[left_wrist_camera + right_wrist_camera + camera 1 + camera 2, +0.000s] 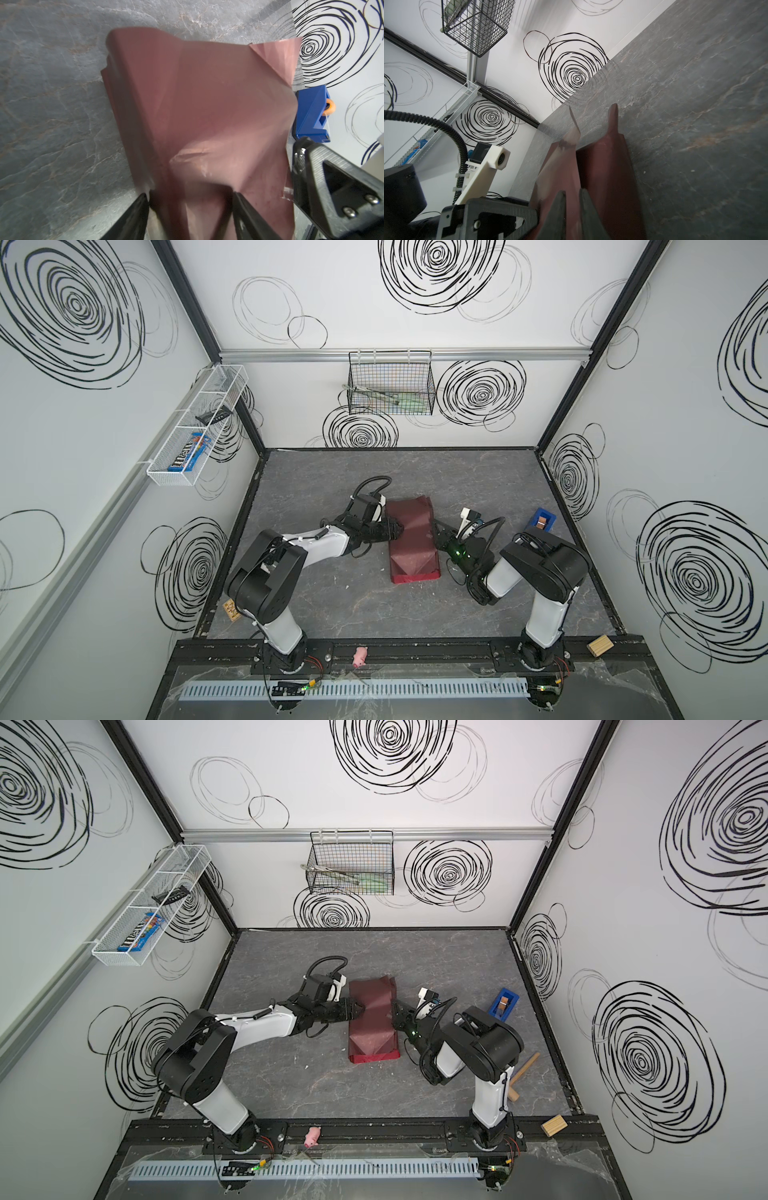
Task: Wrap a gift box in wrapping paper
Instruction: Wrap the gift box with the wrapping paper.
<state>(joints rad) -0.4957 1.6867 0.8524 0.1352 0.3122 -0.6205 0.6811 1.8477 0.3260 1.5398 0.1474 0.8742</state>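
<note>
The maroon wrapping paper [411,539] [374,1019] lies folded into a long creased bundle mid-table, and the gift box is hidden beneath it. My left gripper [397,529] [359,1009] meets the bundle's left side. In the left wrist view its jaws [190,195] stand wide, one on each side of a boxy paper-covered bulk [207,104]. My right gripper [436,526] [397,1006] sits at the bundle's right edge. The right wrist view shows its fingertips [572,192] a narrow gap apart, against a raised paper flap [602,166].
A blue tape dispenser [542,519] [503,1003] [311,112] stands right of the right arm. A wooden mallet [521,1075] lies by the right wall, with a wooden block [600,645] and a pink pig toy [359,655] on the front rail. Wire baskets [390,385] [195,427] hang on the walls.
</note>
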